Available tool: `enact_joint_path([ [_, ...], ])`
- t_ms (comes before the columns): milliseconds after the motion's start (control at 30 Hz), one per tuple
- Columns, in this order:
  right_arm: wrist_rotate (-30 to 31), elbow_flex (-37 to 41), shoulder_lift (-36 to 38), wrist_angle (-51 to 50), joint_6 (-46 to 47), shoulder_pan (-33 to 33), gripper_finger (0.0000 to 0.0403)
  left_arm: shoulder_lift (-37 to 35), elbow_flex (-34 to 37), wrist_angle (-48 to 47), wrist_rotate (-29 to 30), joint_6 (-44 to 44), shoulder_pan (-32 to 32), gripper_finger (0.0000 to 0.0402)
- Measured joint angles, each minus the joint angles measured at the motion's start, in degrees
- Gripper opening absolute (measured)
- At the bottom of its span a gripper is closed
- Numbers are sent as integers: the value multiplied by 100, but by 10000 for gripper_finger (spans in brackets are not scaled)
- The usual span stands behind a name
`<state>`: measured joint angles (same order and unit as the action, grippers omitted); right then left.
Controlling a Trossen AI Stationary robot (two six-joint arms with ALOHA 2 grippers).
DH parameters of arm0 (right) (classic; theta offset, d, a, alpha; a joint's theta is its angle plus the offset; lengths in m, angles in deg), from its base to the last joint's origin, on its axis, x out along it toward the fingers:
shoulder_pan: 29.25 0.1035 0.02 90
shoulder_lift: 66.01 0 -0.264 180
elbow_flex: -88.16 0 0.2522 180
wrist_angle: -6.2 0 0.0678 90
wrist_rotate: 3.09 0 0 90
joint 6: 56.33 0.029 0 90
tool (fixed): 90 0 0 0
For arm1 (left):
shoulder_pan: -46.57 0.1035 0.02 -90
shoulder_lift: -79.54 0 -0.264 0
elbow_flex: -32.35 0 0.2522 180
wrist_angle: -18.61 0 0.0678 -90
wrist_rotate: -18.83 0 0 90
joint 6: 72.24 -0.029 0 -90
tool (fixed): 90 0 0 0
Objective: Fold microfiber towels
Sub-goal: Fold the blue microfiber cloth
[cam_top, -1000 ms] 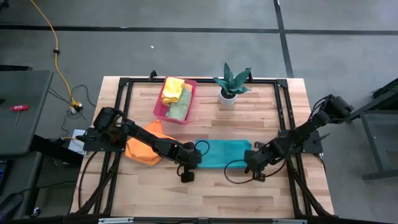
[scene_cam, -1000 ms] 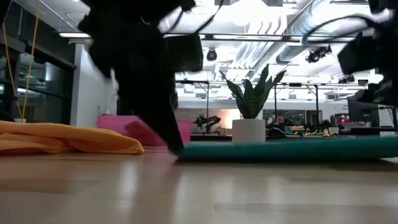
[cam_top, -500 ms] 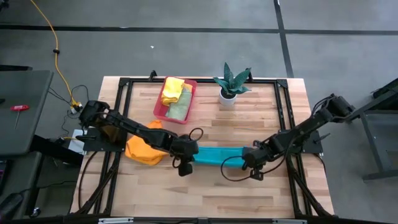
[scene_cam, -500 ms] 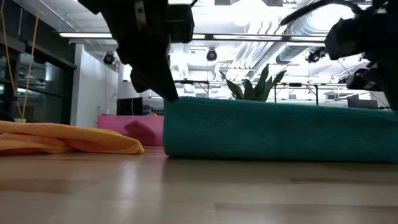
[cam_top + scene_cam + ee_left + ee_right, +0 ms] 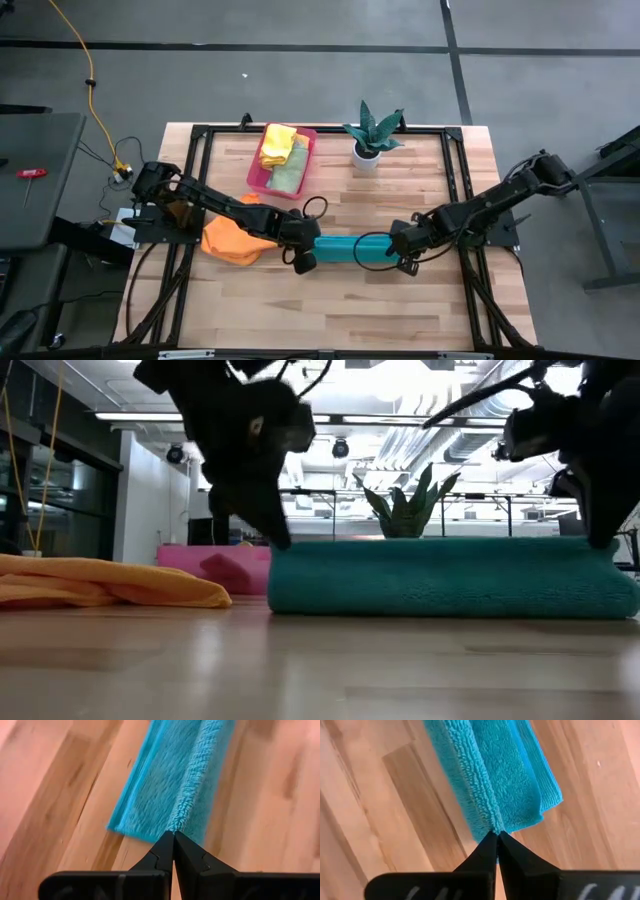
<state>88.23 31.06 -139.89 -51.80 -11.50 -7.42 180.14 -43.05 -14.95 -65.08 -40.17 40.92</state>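
- The teal towel (image 5: 352, 249) lies as a narrow folded band on the surface (image 5: 420, 310), its long axis running left to right between the 2 arms, each arm at its own end.
- The left gripper (image 5: 304, 252) pinches the band's left end, clenched on the raised fold edge; that arm reaches low across the surface.
- The right gripper (image 5: 397, 250) is clamped on the right end likewise, its arm stretched in.
- Beyond, the orange towel (image 5: 232, 240) lies crumpled; the other towels (image 5: 283, 160) fill the pink tray (image 5: 308, 160).

plant pot (image 5: 405, 532): hidden behind teal towel (image 5: 450, 575) | orange towel (image 5: 100, 582): cut off
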Motion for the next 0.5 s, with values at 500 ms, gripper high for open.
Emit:
enact_joint_path([
  [500,189,2,-425,30,173,-97,0,259,7,-41,444,490,-48,0],
])
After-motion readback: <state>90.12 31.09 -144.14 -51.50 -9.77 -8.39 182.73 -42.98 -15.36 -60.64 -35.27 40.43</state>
